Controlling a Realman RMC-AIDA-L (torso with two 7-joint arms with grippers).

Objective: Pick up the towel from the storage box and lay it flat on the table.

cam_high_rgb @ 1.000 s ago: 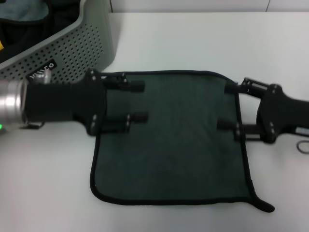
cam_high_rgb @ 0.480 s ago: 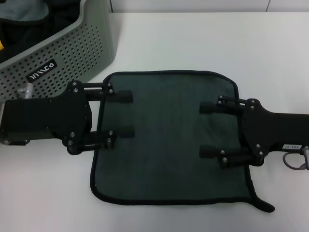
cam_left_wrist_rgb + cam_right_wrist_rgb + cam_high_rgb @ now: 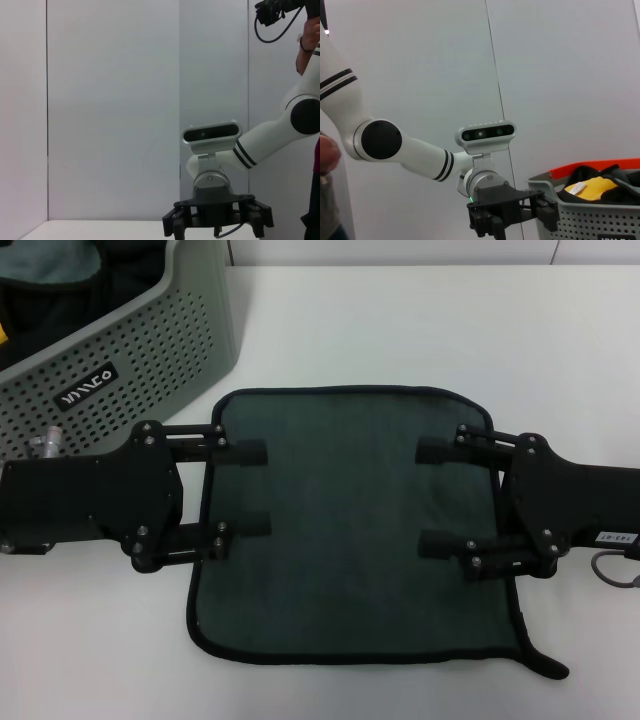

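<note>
The towel (image 3: pixel 350 540) lies spread flat, dark green-grey side up, on the white table (image 3: pixel 400 330), its black loop (image 3: pixel 548 665) at the near right corner. My left gripper (image 3: pixel 258 488) is open and empty, its fingers over the towel's left edge. My right gripper (image 3: pixel 428 497) is open and empty, its fingers over the towel's right part. Whether the fingers touch the cloth I cannot tell. The storage box (image 3: pixel 160 335), with its black label (image 3: pixel 85 385), stands at the far left, just beyond the towel's corner. It also shows in the right wrist view (image 3: pixel 590 217).
The box holds more cloths: a teal-grey one (image 3: pixel 45 260), and black and yellow ones in the right wrist view (image 3: pixel 592 187). Each wrist view shows the other arm's gripper, the right one in the left wrist view (image 3: pixel 217 222) and the left one in the right wrist view (image 3: pixel 510 210). A person's arm (image 3: pixel 309 37) is beyond the table.
The right gripper has turned slightly, and both grippers now lie level over the towel. The left one has drawn back to the left. The towel has not moved.
</note>
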